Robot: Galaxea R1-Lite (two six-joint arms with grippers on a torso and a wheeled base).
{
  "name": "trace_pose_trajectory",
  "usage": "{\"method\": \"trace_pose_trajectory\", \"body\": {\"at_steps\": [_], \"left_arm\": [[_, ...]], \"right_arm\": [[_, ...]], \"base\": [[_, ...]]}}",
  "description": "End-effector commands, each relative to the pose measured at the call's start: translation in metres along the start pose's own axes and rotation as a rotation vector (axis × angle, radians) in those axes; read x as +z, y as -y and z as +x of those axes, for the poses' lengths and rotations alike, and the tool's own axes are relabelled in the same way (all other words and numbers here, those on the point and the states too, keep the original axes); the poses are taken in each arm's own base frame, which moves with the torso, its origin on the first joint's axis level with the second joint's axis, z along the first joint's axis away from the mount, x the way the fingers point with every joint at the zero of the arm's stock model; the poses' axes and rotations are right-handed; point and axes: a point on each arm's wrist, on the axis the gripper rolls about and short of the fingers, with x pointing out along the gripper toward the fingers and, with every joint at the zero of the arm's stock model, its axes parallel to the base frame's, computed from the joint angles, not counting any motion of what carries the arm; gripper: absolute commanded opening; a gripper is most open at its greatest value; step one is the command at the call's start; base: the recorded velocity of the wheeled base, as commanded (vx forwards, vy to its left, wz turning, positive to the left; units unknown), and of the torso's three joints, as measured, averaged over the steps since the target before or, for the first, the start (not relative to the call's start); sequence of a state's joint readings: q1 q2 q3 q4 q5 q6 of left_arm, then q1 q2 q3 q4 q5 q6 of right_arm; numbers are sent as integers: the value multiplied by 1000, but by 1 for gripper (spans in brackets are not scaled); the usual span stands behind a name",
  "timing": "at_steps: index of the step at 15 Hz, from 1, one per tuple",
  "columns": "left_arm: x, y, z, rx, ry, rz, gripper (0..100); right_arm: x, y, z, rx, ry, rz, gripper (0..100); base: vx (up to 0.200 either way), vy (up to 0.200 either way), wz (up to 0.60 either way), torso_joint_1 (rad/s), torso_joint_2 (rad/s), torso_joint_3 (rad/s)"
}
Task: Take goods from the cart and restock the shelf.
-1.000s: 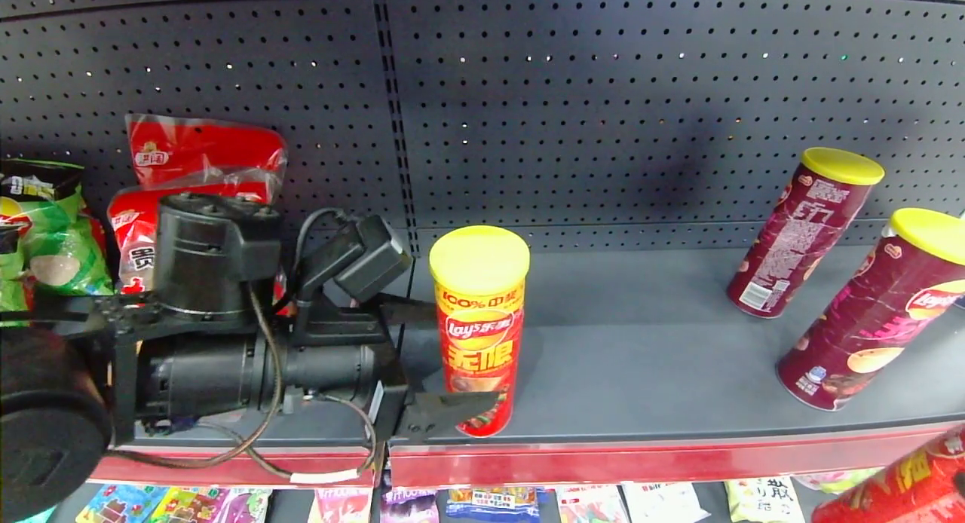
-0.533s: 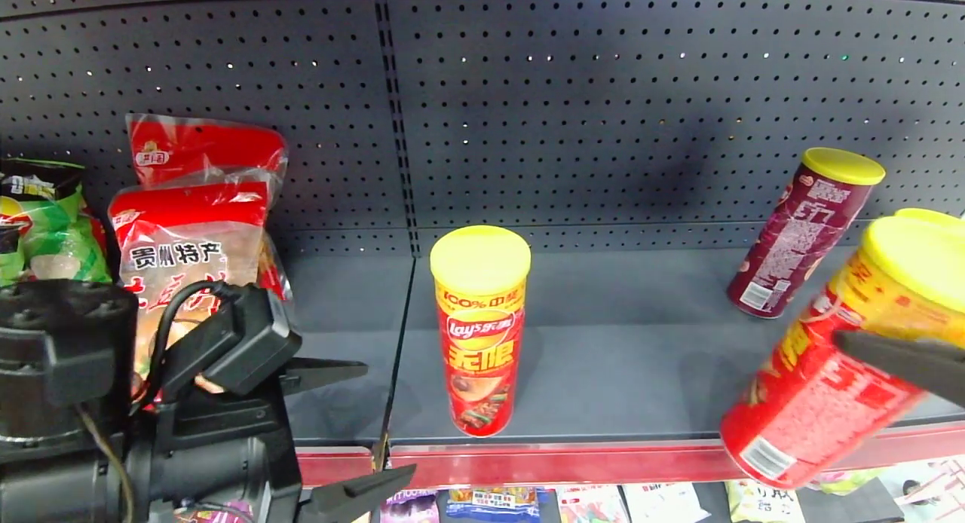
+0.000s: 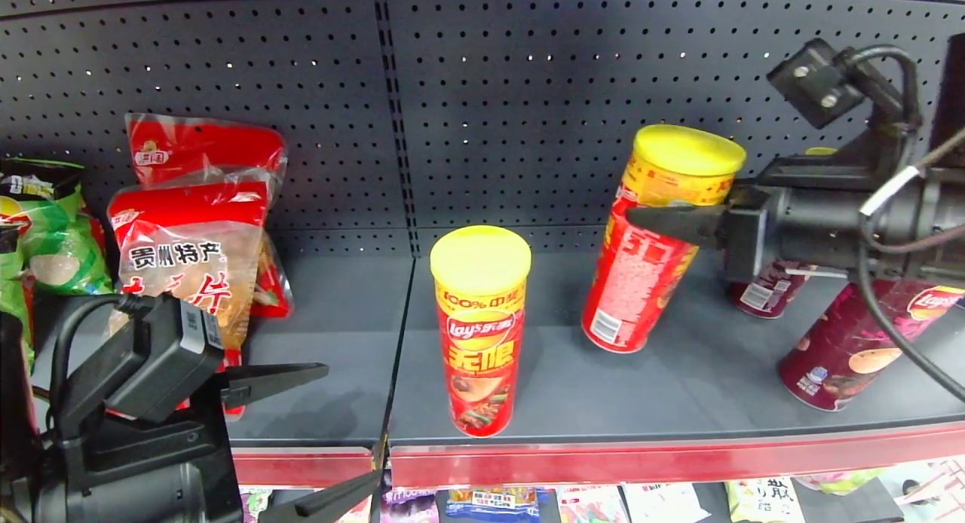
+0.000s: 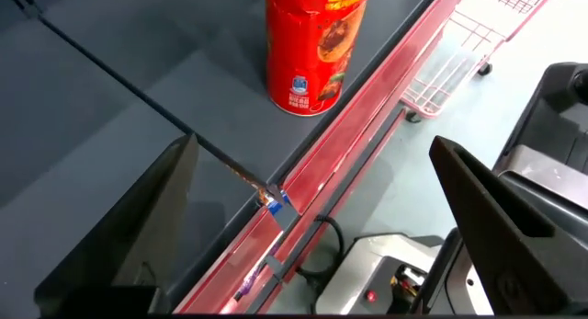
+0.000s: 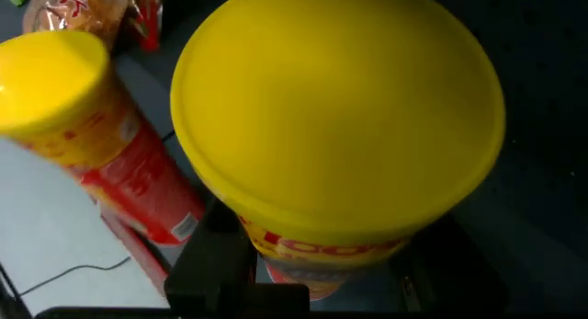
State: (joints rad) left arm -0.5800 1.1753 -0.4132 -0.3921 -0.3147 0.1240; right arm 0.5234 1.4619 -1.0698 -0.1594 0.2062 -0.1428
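A red chip can with a yellow lid [image 3: 479, 334] stands upright near the front edge of the grey shelf [image 3: 648, 387]. A second red can [image 3: 648, 244] hangs tilted just above the shelf, behind and to the right of the first, with my right gripper [image 3: 678, 223] shut on its upper part. In the right wrist view the held can's lid [image 5: 335, 117] is close up, with the standing can [image 5: 83, 126] beside it. My left gripper [image 3: 351, 421] is open and holds nothing, low at the shelf's front edge, left of the standing can [image 4: 312, 52].
Two maroon cans [image 3: 844, 342] [image 3: 761, 293] lean at the shelf's right, partly behind my right arm. Red snack bags [image 3: 188, 229] and a green bag [image 3: 45, 237] fill the left end. Bare shelf lies between the bags and the standing can. A pink cart [image 4: 459, 52] is below.
My right arm has brought the second red can up from the lower right, then left over the shelf. My left gripper has drawn back left from the standing can, open.
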Motion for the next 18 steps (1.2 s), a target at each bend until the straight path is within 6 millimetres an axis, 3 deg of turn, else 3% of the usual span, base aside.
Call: {"method": "trace_pose_trajectory", "body": {"at_steps": [1,8,18], "left_arm": [[1,0,-2,8,8,3,100],[1,0,-2,18,9,3,100],[2,-1,0,26,5,-19,100]], "right_arm": [[-5,9,47,20,-48,6,0],[-2,21,113,47,-45,3,0],[-5,15,148,77,-42,-8,0]], "base": [[0,0,0,0,0,0],[0,0,0,0,0,0],[0,0,0,0,0,0]]}}
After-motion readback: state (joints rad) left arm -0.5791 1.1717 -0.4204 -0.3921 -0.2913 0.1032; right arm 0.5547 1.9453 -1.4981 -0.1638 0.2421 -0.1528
